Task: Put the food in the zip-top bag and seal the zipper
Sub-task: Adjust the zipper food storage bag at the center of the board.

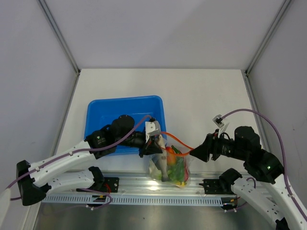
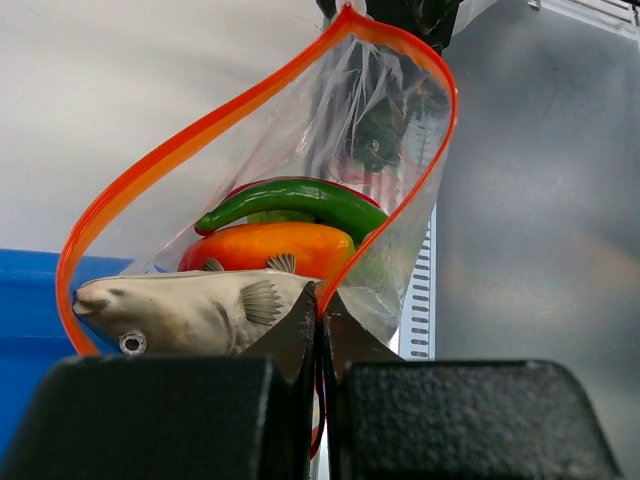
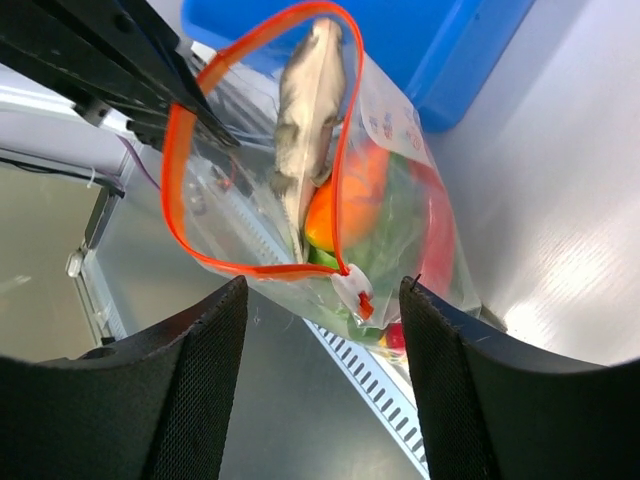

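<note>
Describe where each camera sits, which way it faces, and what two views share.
Top external: above and behind the arms, looking down on the table; both arms, left gripper and right gripper show.
Left wrist: on the left arm, looking along its shut gripper at the zip-top bag and fish.
Right wrist: on the right arm, looking between its open fingers into the bag's mouth.
Shared: both wrist views show the fish and orange zipper.
</note>
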